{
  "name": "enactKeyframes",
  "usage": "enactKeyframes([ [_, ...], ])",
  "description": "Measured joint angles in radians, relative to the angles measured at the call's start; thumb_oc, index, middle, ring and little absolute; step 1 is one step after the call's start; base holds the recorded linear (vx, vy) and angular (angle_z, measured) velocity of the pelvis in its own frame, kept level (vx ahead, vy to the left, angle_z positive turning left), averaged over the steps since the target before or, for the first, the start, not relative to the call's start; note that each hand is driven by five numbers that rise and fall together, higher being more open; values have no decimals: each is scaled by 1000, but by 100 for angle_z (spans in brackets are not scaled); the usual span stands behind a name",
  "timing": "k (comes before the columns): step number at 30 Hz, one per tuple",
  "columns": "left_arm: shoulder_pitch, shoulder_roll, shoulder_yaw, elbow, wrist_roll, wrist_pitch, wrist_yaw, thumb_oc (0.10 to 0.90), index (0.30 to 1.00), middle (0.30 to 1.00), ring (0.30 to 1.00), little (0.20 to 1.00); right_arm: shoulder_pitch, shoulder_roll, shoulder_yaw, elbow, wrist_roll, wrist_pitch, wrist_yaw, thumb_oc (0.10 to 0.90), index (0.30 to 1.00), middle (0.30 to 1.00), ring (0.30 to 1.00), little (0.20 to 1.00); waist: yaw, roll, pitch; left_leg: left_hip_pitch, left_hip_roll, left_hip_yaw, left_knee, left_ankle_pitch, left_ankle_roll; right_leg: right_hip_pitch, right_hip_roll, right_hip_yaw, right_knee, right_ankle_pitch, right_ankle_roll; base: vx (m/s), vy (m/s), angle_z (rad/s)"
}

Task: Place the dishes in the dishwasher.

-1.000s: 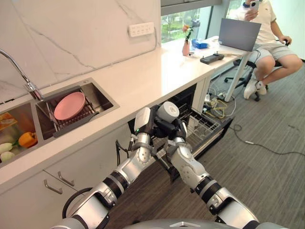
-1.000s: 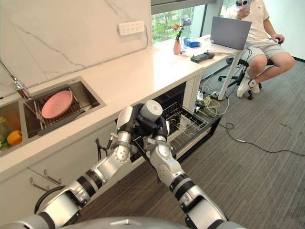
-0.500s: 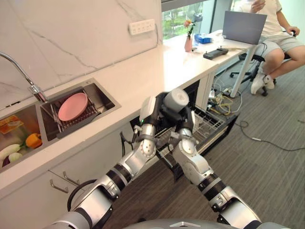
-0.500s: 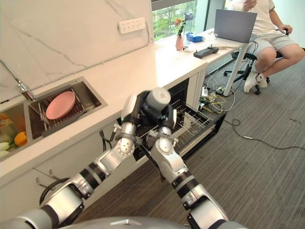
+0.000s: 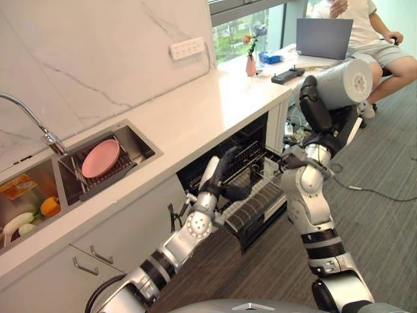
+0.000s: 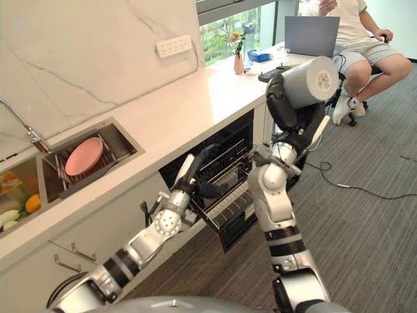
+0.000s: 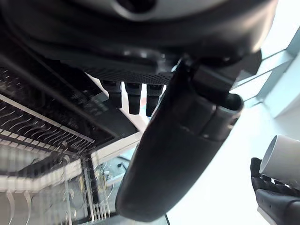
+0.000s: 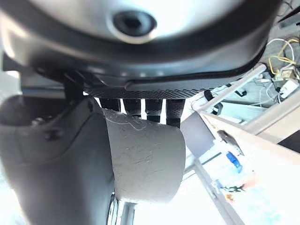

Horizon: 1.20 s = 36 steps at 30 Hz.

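The grey cup, clamped in the right hand, has been lifted well above the dishwasher rack; left hand, fingers relaxed, stays at the rack, so loading isn't done.

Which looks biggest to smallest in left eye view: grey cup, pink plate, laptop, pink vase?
1. grey cup, held in the right hand, nearest the camera
2. laptop
3. pink plate, in the sink
4. pink vase

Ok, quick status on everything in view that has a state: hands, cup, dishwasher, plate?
Right hand: shut on the grey cup, raised high.
Grey cup: held, lying sideways.
Left hand: open, at the dishwasher rack.
Dishwasher rack: pulled out.
Pink plate: leaning in the sink rack.
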Motion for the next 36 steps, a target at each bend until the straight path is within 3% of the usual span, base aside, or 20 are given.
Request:
enactKeyframes([
  [1,51,24,12,-25,-19,-5,-26,800,900,900,900,900,20,-25,16,32,29,11,44,400,300,300,300,300,5,-5,3,-2,2,0,-2,1,-1,-1,2,-1,0,0,0,-71,-50,0],
  [4,226,72,113,-40,-93,-14,-121,800,900,900,900,900,99,-115,66,189,130,138,212,400,300,300,300,300,31,-21,12,-15,8,-15,-3,2,-5,-3,7,-15,0,-6,-4,-29,-21,14],
  [5,329,74,193,-25,-119,-9,-152,800,900,900,900,900,122,-149,103,275,130,195,281,400,300,300,300,300,47,-25,18,-17,9,-23,-3,3,-8,0,10,-25,-1,-9,-2,-25,-23,20],
  [7,429,98,275,13,-159,23,-178,800,900,900,900,900,169,-155,101,347,130,267,343,400,300,300,300,300,76,-34,25,-22,10,-43,-3,6,-8,7,7,-39,-1,-10,-5,-28,-12,26],
  [9,479,125,309,45,-177,54,-211,800,900,900,900,900,175,-155,103,388,128,297,383,400,300,300,300,300,89,-39,37,-22,8,-54,1,7,-8,15,9,-51,-1,-11,-5,-19,1,23],
  [11,540,158,334,72,-186,67,-253,800,900,900,900,900,172,-154,99,399,120,307,419,400,300,300,300,300,122,-45,44,-30,1,-67,-4,8,-7,25,5,-67,-1,-13,-1,-21,21,22],
  [16,581,107,417,165,-184,75,-317,800,900,900,900,900,132,-189,87,417,4,306,473,400,300,300,300,300,184,-65,47,-67,-13,-137,-4,14,-7,41,0,-139,-1,-21,7,-30,31,44],
  [20,569,73,417,262,-168,75,-323,800,900,900,900,900,57,-190,57,535,-41,301,477,400,300,300,300,300,225,-69,43,-94,-30,-200,-4,27,-2,54,-9,-207,-1,-26,12,9,13,50],
  [22,545,59,426,320,-145,44,-328,800,900,900,900,900,3,-190,59,645,-68,291,481,400,300,300,300,300,247,-68,43,-105,-42,-233,-3,32,-2,66,-9,-238,-1,-27,17,6,31,49],
  [26,416,29,429,575,-40,13,-309,800,900,900,900,900,-104,-190,13,933,-68,300,477,400,300,300,300,300,287,-71,34,-158,-67,-292,-3,48,2,64,-16,-308,3,-31,27,-5,59,47],
  [28,390,26,430,757,26,6,-287,800,900,900,900,900,-154,-191,-30,1051,-68,301,476,400,300,300,300,300,290,-69,37,-172,-80,-305,-3,50,1,60,-24,-327,3,-31,30,1,69,31],
  [29,373,23,428,845,54,36,-268,800,900,900,900,900,-168,-196,-58,1094,-67,311,459,400,300,300,300,300,282,-74,40,-177,-88,-323,2,56,9,59,-28,-343,4,-33,33,-27,48,36],
  [30,385,27,433,904,64,49,-244,800,900,900,900,900,-173,-200,-60,1113,-68,306,441,538,507,507,507,507,286,-82,48,-191,-93,-330,2,62,13,53,-29,-354,4,-33,34,-28,48,36],
  [31,377,28,438,942,75,52,-238,800,900,900,900,900,-186,-210,-61,1140,-68,306,436,765,848,848,848,848,283,-84,55,-196,-95,-339,2,64,13,51,-29,-361,4,-33,34,-6,34,28],
  [32,381,27,447,977,89,57,-235,800,900,900,900,900,-196,-227,-71,1172,-68,308,435,800,900,900,900,900,288,-85,64,-205,-98,-348,2,68,13,49,-30,-369,3,-33,34,-4,34,34],
  [36,407,28,457,995,91,54,-233,800,900,900,900,900,-202,-274,-98,1235,-72,310,437,800,900,900,900,900,323,-72,79,-228,-111,-372,2,66,4,44,-38,-395,3,-36,38,-19,31,21],
])
